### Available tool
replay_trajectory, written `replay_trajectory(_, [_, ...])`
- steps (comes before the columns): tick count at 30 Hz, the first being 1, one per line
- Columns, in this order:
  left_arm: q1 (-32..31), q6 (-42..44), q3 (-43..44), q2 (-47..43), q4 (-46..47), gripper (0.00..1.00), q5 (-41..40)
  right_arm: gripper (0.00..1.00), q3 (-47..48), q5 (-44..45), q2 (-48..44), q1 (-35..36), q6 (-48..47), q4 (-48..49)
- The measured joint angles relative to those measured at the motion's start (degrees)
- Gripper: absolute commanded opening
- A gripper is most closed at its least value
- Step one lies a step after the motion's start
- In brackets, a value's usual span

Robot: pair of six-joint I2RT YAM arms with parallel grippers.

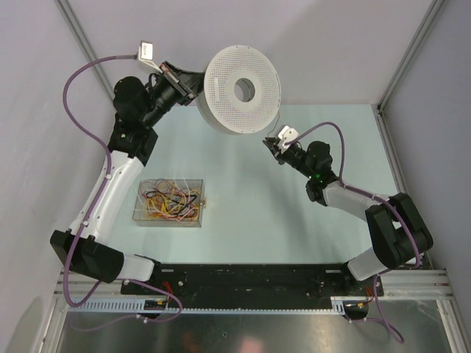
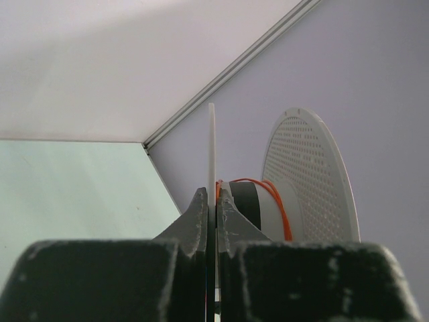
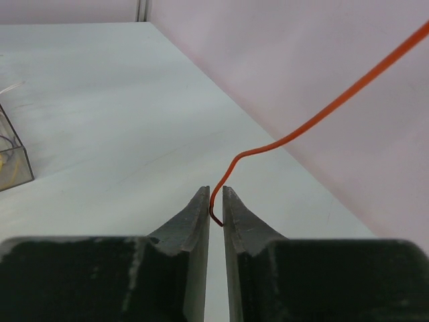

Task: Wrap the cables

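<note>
My left gripper (image 1: 182, 79) is shut on the near flange (image 2: 212, 147) of a white perforated spool (image 1: 243, 90), held above the table's far end. An orange cable (image 2: 284, 204) is wound on the spool's hub, in front of the far perforated flange (image 2: 315, 174). My right gripper (image 1: 271, 143) is right of and below the spool, and its jaws (image 3: 214, 194) are pinched on the hooked end of the orange cable (image 3: 322, 117), which runs up and right out of view. More cables (image 1: 171, 200), yellow, orange, red and white, lie tangled in a clear box.
The clear box (image 1: 200, 184) sits on the pale green table left of centre; its corner shows in the right wrist view (image 3: 15, 164). Walls close in on the left, back and right. Purple hoses loop from both arms.
</note>
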Motion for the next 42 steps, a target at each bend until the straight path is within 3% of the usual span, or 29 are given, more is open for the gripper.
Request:
replay_trajectory(2, [0.00,0.00,0.00,0.00,0.09,0.00,-0.02,0.04,0.11,-0.02,0.00,0.02,-0.09,0.09])
replay_trajectory(5, [0.00,0.02,-0.04,0.00,0.11,0.00,-0.09,0.00,0.20,-0.02,0.00,0.02,-0.22,0.11])
replay_trajectory(11, [0.00,0.79,-0.26,0.00,-0.66,0.00,-1.55,0.00,0.39,-1.51,-0.57,0.61,-1.01,-2.80])
replay_trajectory(19, [0.00,7.26,0.15,1.07,-8.41,0.00,-11.39,0.00,-0.15,-6.03,-9.66,5.42,-6.49,-17.94])
replay_trajectory(24, [-0.70,13.05,3.15,6.29,-14.80,0.00,-18.53,0.00,-1.03,-8.07,-17.46,10.54,-13.14,-28.70])
replay_trajectory(32, [-4.74,20.02,3.65,10.86,-22.29,0.00,-26.47,0.00,-1.03,-6.86,-23.04,14.99,-21.62,-41.64])
replay_trajectory(42, [-11.61,30.01,0.48,11.13,-23.12,0.00,-33.75,0.00,4.52,-1.44,-24.24,15.26,-23.39,-45.09])
